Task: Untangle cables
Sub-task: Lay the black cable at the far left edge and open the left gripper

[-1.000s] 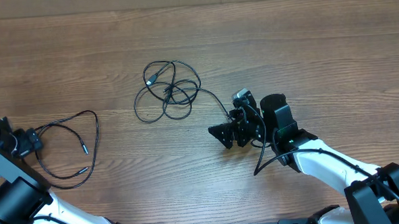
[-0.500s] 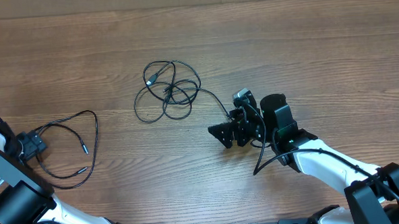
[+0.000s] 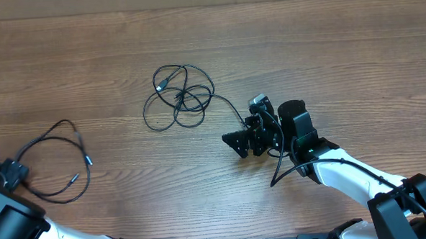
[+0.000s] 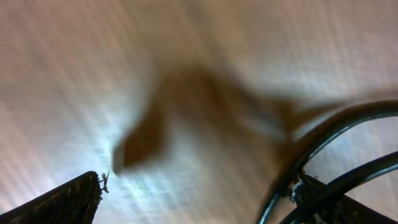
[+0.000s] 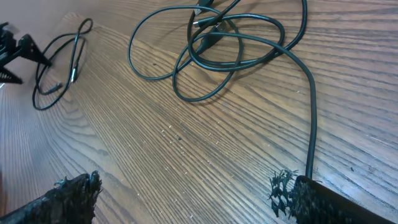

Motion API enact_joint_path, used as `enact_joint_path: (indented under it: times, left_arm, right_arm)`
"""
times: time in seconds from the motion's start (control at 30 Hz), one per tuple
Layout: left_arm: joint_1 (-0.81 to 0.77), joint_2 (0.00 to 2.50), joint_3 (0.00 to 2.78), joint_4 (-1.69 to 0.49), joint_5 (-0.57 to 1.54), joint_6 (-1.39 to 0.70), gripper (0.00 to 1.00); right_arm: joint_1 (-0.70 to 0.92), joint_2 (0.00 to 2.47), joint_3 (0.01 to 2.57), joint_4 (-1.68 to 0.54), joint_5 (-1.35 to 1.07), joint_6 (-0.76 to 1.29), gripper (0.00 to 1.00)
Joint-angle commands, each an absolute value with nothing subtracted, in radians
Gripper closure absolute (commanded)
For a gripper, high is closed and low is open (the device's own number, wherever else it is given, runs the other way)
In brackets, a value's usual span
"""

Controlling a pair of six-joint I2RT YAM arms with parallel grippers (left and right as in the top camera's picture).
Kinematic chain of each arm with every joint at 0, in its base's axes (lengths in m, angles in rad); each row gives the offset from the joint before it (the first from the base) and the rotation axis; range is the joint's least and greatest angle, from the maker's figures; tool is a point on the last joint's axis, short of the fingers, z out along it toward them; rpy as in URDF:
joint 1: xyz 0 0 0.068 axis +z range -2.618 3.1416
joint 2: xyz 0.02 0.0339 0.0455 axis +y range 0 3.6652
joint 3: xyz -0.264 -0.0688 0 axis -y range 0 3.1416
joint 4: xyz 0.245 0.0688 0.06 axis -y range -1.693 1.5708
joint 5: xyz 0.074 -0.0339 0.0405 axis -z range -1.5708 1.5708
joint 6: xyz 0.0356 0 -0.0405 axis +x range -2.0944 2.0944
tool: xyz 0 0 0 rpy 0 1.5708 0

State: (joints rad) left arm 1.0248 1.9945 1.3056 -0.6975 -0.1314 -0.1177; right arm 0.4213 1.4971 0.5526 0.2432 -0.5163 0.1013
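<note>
A tangled black cable (image 3: 180,98) lies coiled at the table's middle; it also shows in the right wrist view (image 5: 217,46). Its tail runs down to my right gripper (image 3: 246,131), which is open, and the tail passes beside the right fingertip (image 5: 193,186). A second black cable (image 3: 53,159) lies as a loose loop at the left; it shows small in the right wrist view (image 5: 59,62). My left gripper (image 3: 6,175) is at that loop's left end. The left wrist view is blurred. Its fingers (image 4: 199,186) are apart, with the cable (image 4: 323,143) against the right finger.
The wooden table (image 3: 325,50) has its left edge close to the left gripper and its front edge just below both arms. The right arm's white link (image 3: 345,175) lies along the front right.
My left gripper has moved down and to the left, and the loose cable loop has slid with it. The right arm and the tangled cable have not moved.
</note>
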Motion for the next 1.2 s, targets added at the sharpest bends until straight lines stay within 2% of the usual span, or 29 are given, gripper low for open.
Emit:
enact_joint_path:
  times: [0.0, 0.33, 0.57, 0.9, 0.97, 1.03, 1.17]
  left_arm:
    - [1.089, 2.027, 1.275, -0.699, -0.221, -0.189, 0.01]
    - [1.229, 2.027, 1.275, -0.678, -0.201, -0.314, 0.01]
    - [1.304, 2.027, 1.276, -0.663, -0.11, -0.33, 0.0]
    - [1.309, 2.017, 1.288, -0.646, -0.109, -0.324, 0.01]
    - [1.306, 2.0, 1.295, -0.627, -0.066, -0.288, 0.0]
    - [1.302, 1.969, 1.301, -0.588, 0.064, -0.204, 0.01]
    - [1.288, 1.912, 1.309, -0.587, 0.086, -0.183, 0.0]
  right_arm:
    - [0.428, 1.5, 0.563, 0.249, -0.516, 0.105, 0.02]
    - [0.428, 1.5, 0.563, 0.25, -0.517, 0.105, 0.01]
    - [0.428, 1.5, 0.563, 0.253, -0.516, 0.105, 0.01]
    - [0.428, 1.5, 0.563, 0.253, -0.516, 0.105, 0.01]
    - [0.428, 1.5, 0.563, 0.256, -0.517, 0.105, 0.01]
    - [0.428, 1.5, 0.563, 0.259, -0.517, 0.105, 0.01]
    - [0.428, 1.5, 0.563, 0.261, -0.516, 0.105, 0.01]
